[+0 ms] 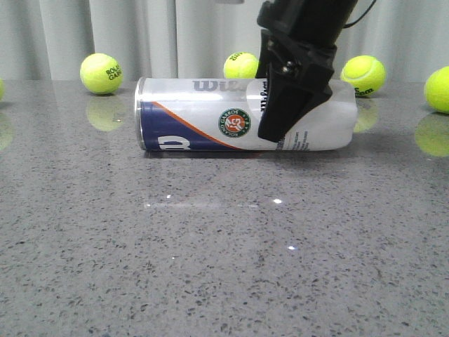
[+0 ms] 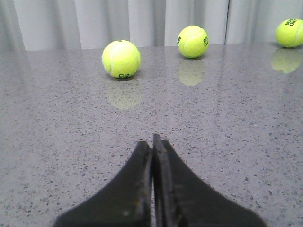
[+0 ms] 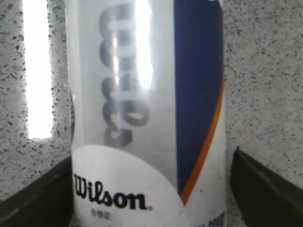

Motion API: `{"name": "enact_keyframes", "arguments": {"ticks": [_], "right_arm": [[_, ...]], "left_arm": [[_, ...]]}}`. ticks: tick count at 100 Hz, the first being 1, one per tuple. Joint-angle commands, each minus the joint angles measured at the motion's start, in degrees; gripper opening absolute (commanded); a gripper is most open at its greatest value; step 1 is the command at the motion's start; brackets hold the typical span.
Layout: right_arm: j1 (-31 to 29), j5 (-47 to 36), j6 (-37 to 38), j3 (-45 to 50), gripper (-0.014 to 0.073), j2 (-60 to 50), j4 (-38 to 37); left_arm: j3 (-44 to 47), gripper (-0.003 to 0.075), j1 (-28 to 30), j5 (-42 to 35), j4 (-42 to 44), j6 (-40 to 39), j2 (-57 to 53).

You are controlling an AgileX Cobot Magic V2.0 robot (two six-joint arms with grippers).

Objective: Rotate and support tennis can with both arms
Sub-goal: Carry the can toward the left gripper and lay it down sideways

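On the grey table (image 1: 210,267), tennis can (image 1: 203,116) lying sideways, right gripper (image 1: 284,112) spread astride it, left gripper (image 2: 152,146) pressed together

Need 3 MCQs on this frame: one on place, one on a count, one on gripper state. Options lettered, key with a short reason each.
1. How does the tennis can rest?
A. Lying on its side on the table
B. Standing upright
C. Lifted clear of the table

2. How many tennis balls does the left wrist view show?
A. One
B. Three
C. Six

3. What state is the left gripper in?
A. Wide open
B. Shut on a ball
C. Shut, holding nothing

Key:
1 A: front view shows it horizontal on the grey table, the right gripper over its right part.
2 B: three balls sit along the far edge.
3 C: its fingers meet with nothing between.
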Motion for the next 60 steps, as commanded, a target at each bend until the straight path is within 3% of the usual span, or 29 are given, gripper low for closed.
{"name": "enact_keyframes", "arguments": {"ticks": [1, 18, 25, 34, 46, 60], "right_arm": [[0.02, -0.41, -0.60, -2.73, 0.0645, -3.97, 0.62], [0.02, 5.47, -0.55, -3.98, 0.0639, -7.33, 0.62], [0.02, 7.86, -0.35, -3.98, 0.0578, -8.74, 0.62], [0.02, 8.91, 2.41, -3.98, 0.0345, -10.14, 0.62], [0.02, 9.22, 8.24, -3.98, -0.0080, -12.00, 0.62], [0.02, 9.61, 19.83, -3.81, -0.0061, -13.17, 1.27]], "left_arm": [[2.55, -0.0019, 0.15, -4.50, -0.25, -0.20, -1.78], [2.55, -0.0019, 0.15, -4.50, -0.25, -0.20, -1.78], [2.55, -0.0019, 0.15, -4.50, -0.25, -0.20, -1.78], [2.55, -0.0019, 0.15, -4.50, -0.25, -0.20, -1.78], [2.55, -0.0019, 0.15, -4.50, -0.25, -0.20, -1.78], [2.55, -0.0019, 0.15, -4.50, 2.63, 0.57, -1.78]]}}
